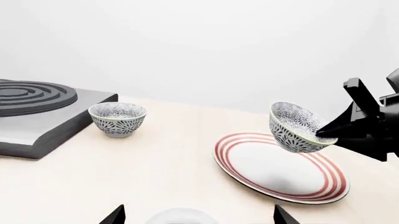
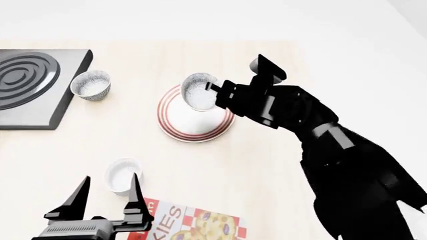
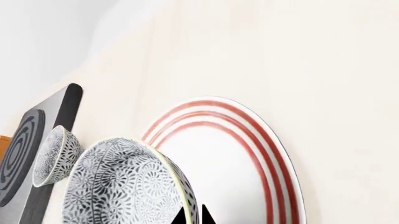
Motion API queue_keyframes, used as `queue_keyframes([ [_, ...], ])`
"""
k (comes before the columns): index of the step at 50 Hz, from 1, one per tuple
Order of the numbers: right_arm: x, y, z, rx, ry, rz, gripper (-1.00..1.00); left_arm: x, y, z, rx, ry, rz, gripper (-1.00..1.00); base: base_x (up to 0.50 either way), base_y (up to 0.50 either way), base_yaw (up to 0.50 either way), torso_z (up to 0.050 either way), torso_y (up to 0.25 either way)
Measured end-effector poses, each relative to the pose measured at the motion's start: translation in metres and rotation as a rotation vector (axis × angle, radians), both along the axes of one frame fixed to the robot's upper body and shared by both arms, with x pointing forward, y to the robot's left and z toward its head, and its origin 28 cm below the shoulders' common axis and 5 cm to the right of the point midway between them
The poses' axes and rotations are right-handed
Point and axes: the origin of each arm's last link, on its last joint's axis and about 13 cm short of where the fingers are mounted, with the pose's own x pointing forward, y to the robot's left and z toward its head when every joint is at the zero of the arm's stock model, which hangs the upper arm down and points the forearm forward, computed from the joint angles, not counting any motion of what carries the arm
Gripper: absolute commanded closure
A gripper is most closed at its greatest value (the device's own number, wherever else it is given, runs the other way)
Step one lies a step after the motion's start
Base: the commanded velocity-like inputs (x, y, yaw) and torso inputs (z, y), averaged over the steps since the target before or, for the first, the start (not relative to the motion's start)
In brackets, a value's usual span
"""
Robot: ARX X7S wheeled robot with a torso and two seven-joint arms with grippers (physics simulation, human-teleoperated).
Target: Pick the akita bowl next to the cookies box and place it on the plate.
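Note:
My right gripper [image 2: 212, 88] is shut on the rim of the akita bowl [image 2: 199, 91], one finger inside the rim and one outside [image 3: 193, 213]. The speckled bowl [image 1: 298, 127] hangs tilted just above the red-ringed plate [image 1: 281, 172], over its far side, and does not touch it. The plate [image 2: 190, 125] lies mid-table, and the right wrist view shows it [image 3: 237, 154] under the bowl [image 3: 124, 186]. The cookies box [image 2: 190, 222] lies at the near edge. My left gripper [image 2: 110, 181] is open and empty, near the box, fingertips either side of a white cup [image 1: 198, 215].
A second speckled bowl [image 2: 91, 85] stands beside the grey stove slab [image 2: 33, 85] at the far left, also visible from the left wrist [image 1: 117, 119]. A small plain white cup [image 2: 122, 175] sits between the plate and the cookies box, right in front of my left gripper.

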Motion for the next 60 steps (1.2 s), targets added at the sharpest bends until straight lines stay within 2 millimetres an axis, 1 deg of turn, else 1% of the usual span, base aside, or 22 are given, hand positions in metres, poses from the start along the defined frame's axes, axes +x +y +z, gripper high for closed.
queue_keyframes([
  [6,-0.001,0.003,-0.002,-0.009,0.006,0.018,1.00,-0.002,0.000,-0.001,-0.012,0.008,0.006,-1.00,0.00,0.00,0.00,0.000,-0.020],
  [11,-0.001,0.003,-0.002,0.002,0.008,0.023,1.00,-0.004,-0.002,-0.001,-0.015,0.005,0.010,-1.00,0.00,0.00,0.00,0.001,-0.247],
  [27,-0.001,0.000,-0.005,-0.006,0.010,0.022,1.00,-0.005,-0.004,0.000,0.018,-0.011,-0.001,-1.00,0.00,0.00,0.00,0.000,0.000],
  [28,-0.001,-0.001,-0.005,-0.008,0.009,0.024,-1.00,-0.005,-0.004,0.000,0.018,-0.011,-0.002,-1.00,0.00,0.00,0.00,0.000,0.000],
  [36,0.000,0.000,-0.003,0.000,-0.012,0.047,-1.00,-0.005,-0.004,0.000,0.020,-0.012,-0.006,-1.00,0.00,0.00,0.00,0.000,0.000],
  [43,0.001,0.001,0.005,-0.016,-0.054,0.078,-1.00,-0.005,-0.003,0.000,0.023,-0.011,-0.011,-1.00,0.00,0.00,0.00,0.000,0.000],
  [52,0.005,0.004,0.025,-0.114,-0.197,0.134,-1.00,-0.004,-0.004,0.000,0.035,-0.008,-0.022,-1.00,0.00,0.00,0.00,0.000,0.000],
  [54,0.005,-0.001,0.029,-0.153,-0.238,0.123,-1.00,-0.002,-0.004,0.001,0.037,-0.008,-0.025,-1.00,0.00,0.00,0.00,0.000,0.000],
  [57,-0.001,-0.010,0.034,-0.219,-0.296,0.122,-1.00,0.000,-0.005,0.001,0.035,-0.006,-0.023,-1.00,0.00,0.00,0.00,0.000,0.000],
  [60,-0.015,-0.017,0.031,-0.318,-0.366,0.133,-1.00,0.004,-0.004,0.003,0.022,0.001,-0.004,-1.00,0.00,0.00,0.00,0.000,0.000],
])
